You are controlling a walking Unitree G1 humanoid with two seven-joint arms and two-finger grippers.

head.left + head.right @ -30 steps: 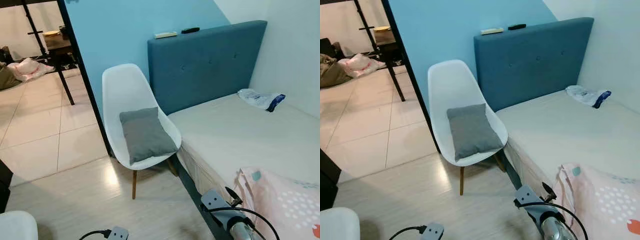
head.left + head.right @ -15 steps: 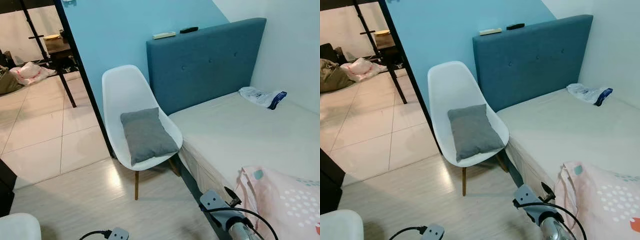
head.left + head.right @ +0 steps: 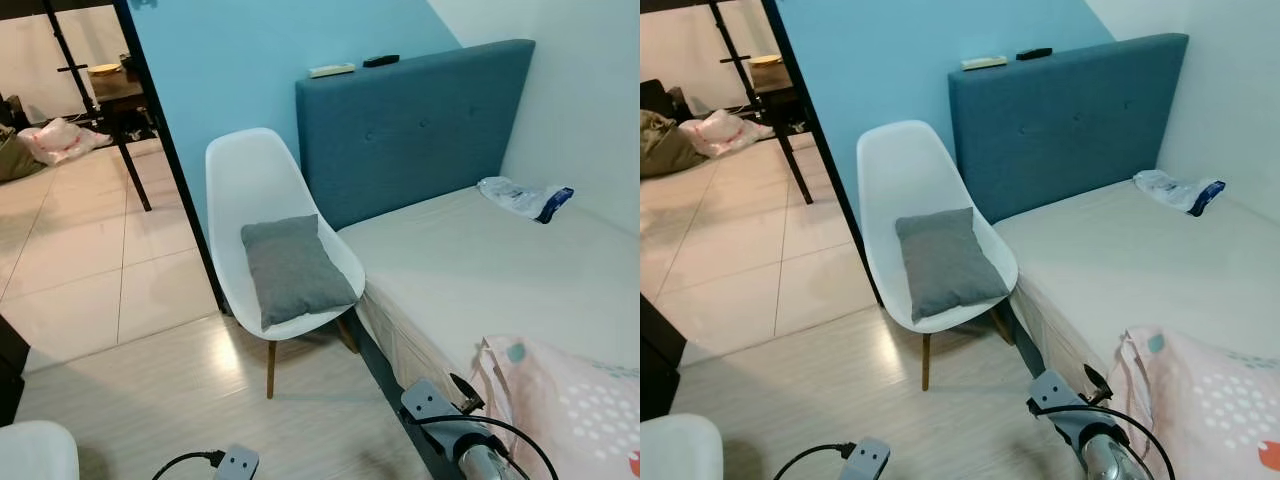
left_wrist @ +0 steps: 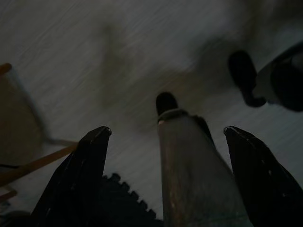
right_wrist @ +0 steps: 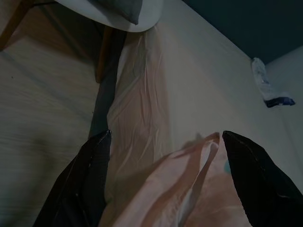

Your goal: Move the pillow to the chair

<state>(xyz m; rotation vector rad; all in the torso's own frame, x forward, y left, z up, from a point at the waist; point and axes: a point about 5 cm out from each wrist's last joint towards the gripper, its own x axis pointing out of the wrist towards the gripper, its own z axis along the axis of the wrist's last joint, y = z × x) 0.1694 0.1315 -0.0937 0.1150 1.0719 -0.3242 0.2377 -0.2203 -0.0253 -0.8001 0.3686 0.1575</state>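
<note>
You have the grey pillow (image 3: pixel 293 268) lying on the seat of the white chair (image 3: pixel 250 180), just beside the bed (image 3: pixel 470 270). Your left claw (image 4: pixel 163 137) and right claw (image 5: pixel 163 142) both hang low with fingers apart, holding nothing.

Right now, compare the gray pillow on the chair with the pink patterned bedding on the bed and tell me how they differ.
The gray pillow is plain and one color; the pink bedding carries dots and colored patches. The pillow lies on the seat of the white chair; the bedding lies on the bed, at its near end. The pillow shows whole; the bedding runs off the picture's edge. Both look soft.
</note>
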